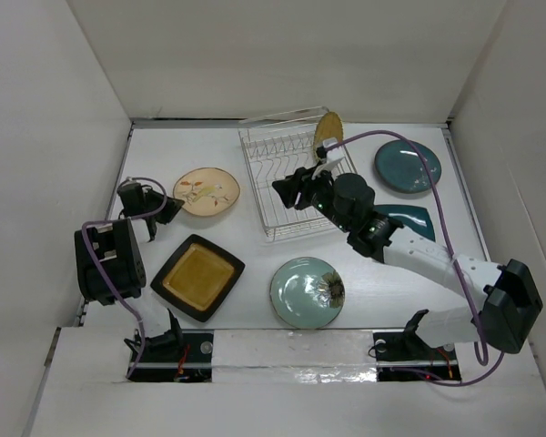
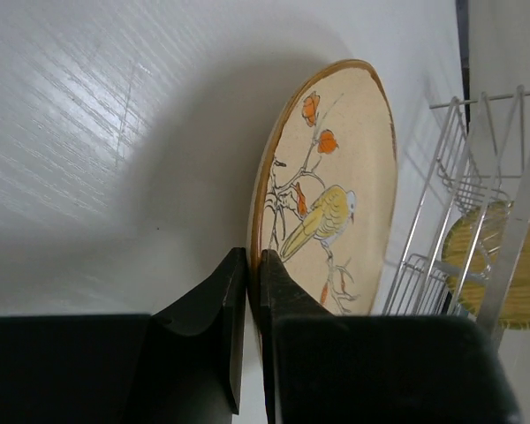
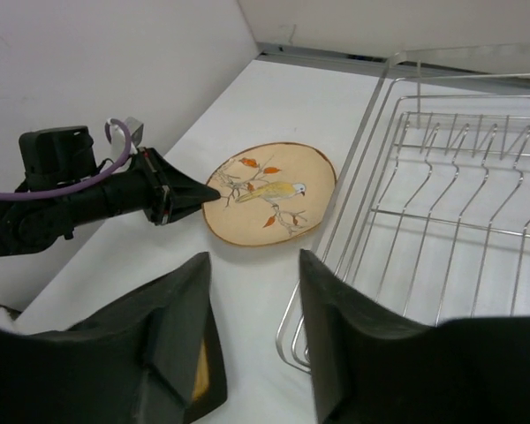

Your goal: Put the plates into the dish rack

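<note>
item 1, nearest: round pale green plate (image 1: 308, 291), flat on the white surface (image 1: 255, 238), lower centre of the overhead view. not loaded.

item 2: square black-rimmed mustard plate (image 1: 197, 277), flat, lower left. not loaded.

item 3: left gripper (image 1: 170, 210), left of centre. closed tight on the rim of the round tan plate with a painted bird (image 1: 207, 191), one finger on each face of the edge. the plate sits near the rack's left side.

item 4: square dark teal plate (image 1: 409, 218), right of centre, largely covered by the right arm.

item 5: right gripper (image 1: 287, 191), centre, over the silver wire dish rack (image 1: 282, 155). jaws roughly half apart, nothing between them.

item 6: round dark teal plate (image 1: 408, 166), upper right, flat beside the rack.

item 7, farthest: round yellow-tan plate (image 1: 328, 127), standing on edge at the rack's far right corner. the only one loaded.

handling note, a judgement: the step in hand looks like raising the bird plate. the hold is a thin rim pinch, so lift slowly, tip the plate upright and lower its edge between two free tines. the right arm hangs over the rack and should clear first.

not determinable: how deep the rim sits in the grip; whether the bird plate has left the surface; how the far plate seats in the tines.
</note>
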{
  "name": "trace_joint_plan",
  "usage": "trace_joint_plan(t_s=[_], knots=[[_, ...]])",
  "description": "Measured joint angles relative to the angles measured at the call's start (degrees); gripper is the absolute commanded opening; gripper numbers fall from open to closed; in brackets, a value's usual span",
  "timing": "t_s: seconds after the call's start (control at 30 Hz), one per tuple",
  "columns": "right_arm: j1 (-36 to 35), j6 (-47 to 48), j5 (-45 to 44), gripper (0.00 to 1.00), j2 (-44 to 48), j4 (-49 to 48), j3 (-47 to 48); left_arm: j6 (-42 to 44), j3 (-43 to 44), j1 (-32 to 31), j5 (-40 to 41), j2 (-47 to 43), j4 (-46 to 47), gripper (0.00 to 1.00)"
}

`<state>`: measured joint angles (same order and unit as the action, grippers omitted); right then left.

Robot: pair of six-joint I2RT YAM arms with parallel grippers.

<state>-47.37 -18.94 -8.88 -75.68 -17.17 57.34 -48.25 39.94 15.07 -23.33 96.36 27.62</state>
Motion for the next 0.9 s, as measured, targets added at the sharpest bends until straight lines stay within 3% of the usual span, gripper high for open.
trace_joint_plan(t_s=[0.3,0.4,0.63,0.9], knots=[[4.0,0.1,6.4,0.90,-4.6,2.1,5.8,-0.9,-1.3,1.2,0.6,-12.3,-2.0,0.00],[5.6,0.6,8.7,0.95,-8.2,3.9,10.4,-0.9,-2.1,1.2,0.8,-18.2,-2.6,0.00],[9.3,1.3,13.9,0.99,-14.7,8.5,17.7,-1.0,-2.8,1.2,-1.1,-27.8,-3.1,0.00],[9.9,1.8,18.9,0.99,-23.3,12.1,27.2,-2.3,-7.6,1.0,-8.9,-34.2,-2.2,0.00]])
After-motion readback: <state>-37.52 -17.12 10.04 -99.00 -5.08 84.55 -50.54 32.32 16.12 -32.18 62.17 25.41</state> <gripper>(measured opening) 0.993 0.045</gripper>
